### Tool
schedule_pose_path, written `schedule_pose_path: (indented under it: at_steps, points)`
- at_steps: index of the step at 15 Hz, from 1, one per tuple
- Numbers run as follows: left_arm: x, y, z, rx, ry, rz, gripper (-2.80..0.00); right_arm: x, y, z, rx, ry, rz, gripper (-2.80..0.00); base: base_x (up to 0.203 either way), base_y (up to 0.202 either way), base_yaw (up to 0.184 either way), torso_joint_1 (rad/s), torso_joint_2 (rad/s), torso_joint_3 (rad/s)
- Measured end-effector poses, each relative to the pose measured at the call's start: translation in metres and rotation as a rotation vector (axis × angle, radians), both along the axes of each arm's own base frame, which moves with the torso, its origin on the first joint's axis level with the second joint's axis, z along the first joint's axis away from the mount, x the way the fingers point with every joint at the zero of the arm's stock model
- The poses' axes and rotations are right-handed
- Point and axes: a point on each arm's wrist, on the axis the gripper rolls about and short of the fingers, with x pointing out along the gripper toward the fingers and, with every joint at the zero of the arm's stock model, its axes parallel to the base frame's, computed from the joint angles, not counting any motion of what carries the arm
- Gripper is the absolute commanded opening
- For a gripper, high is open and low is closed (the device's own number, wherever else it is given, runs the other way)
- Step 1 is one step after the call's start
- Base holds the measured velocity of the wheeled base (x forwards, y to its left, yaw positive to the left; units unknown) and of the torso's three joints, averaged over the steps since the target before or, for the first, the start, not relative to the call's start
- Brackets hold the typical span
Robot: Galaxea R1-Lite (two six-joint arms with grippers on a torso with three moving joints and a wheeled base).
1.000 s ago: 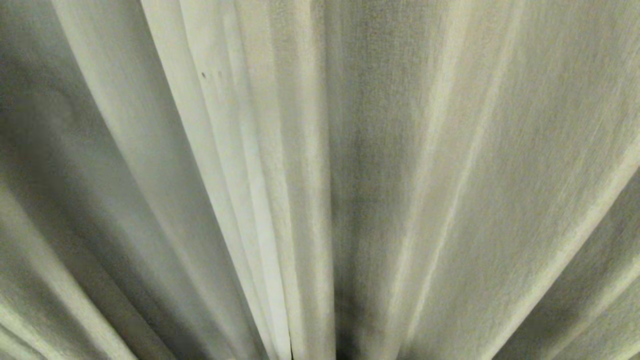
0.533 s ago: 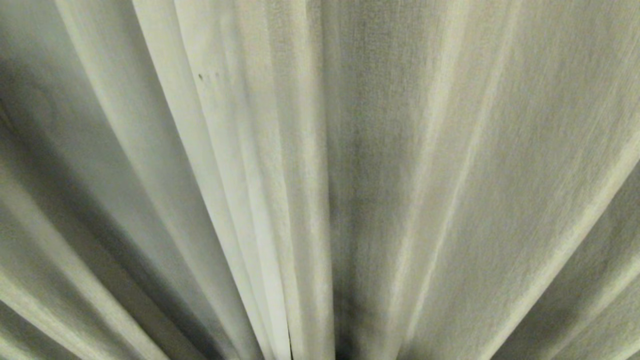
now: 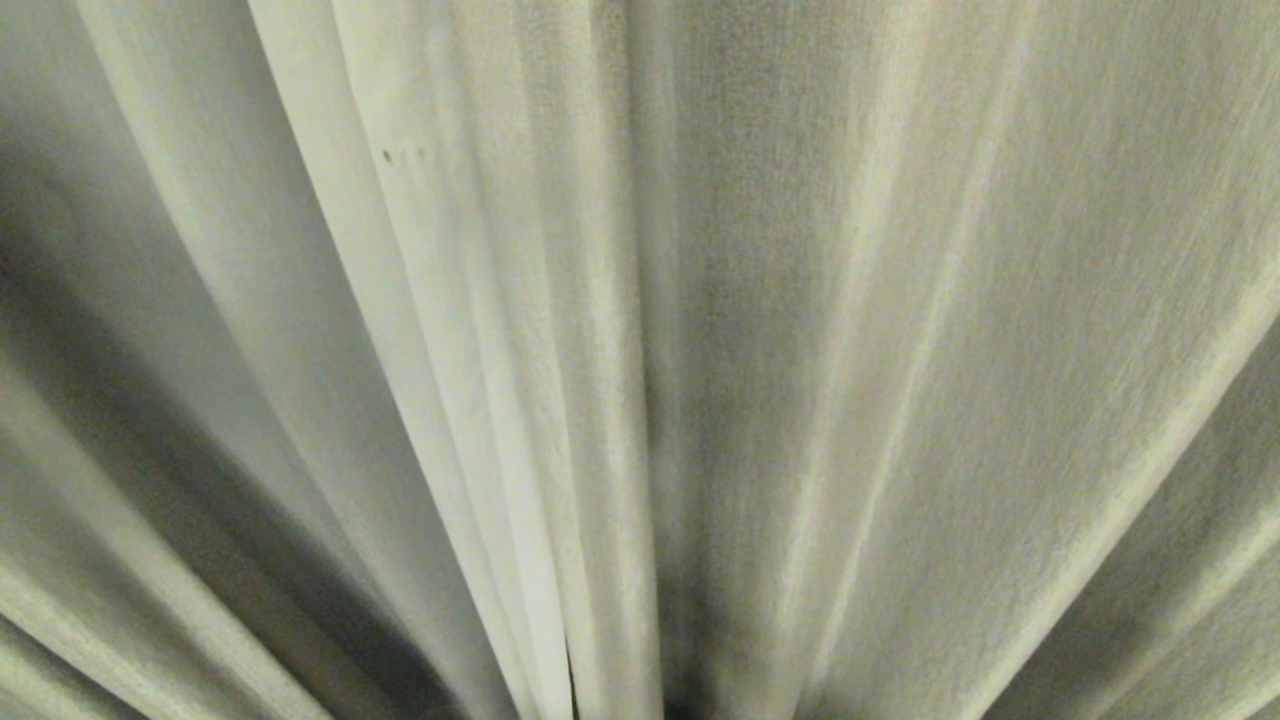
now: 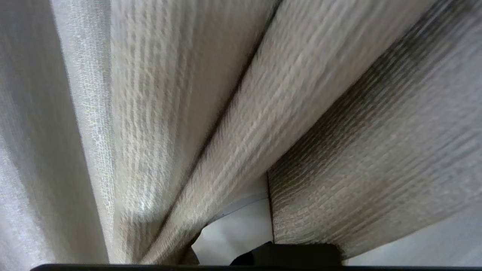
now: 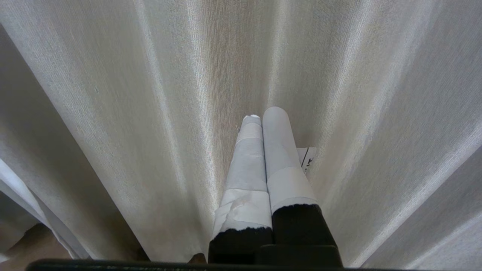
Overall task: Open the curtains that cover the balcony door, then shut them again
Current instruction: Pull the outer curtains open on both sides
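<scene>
The cream curtains [image 3: 760, 330] fill the head view in vertical folds, and neither arm shows there. In the left wrist view the coarse woven curtains [image 4: 339, 124] drape over my left gripper [image 4: 269, 195]. It is shut on a fold whose edge runs into the seam between the white fingers [image 4: 237, 229]. My right gripper [image 5: 263, 113] is shut with nothing in it. Its white-taped fingers [image 5: 248, 169] lie together, pointing at the thick woven curtains. The balcony door is hidden behind the fabric.
A strip of brown floor [image 5: 30, 241] shows under the curtain's hem in the right wrist view. A small paper tag [image 5: 308, 158] sticks out beside the right gripper's fingers.
In the head view the folds have slid a little to the left, and the left-hand folds slant and bunch more. The right side of the curtain has hardly moved.
</scene>
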Motion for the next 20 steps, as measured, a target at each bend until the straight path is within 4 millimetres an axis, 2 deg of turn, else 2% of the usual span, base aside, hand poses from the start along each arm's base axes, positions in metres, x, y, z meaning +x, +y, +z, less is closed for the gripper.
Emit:
schedule_pose_path:
  at_steps: [13, 17, 20]
  points:
    - [0.004, 0.040, -0.024, -0.071, 0.037, 0.057, -2.80, 0.000, 0.000, 0.000, 0.000, 0.000, 0.000, -2.80, 0.000, 0.000, 0.000, 0.000, 0.00, 0.000]
    - [0.005, 0.043, -0.025, -0.073, 0.039, 0.040, -2.80, 0.000, 0.000, 0.000, 0.000, 0.000, 0.000, -2.80, 0.000, 0.000, 0.000, 0.000, 0.00, 0.000]
    - [0.001, 0.038, -0.020, -0.058, 0.027, 0.037, -2.80, 0.000, 0.000, 0.000, 0.000, 0.000, 0.000, -2.80, 0.000, 0.000, 0.000, 0.000, 0.00, 0.000]
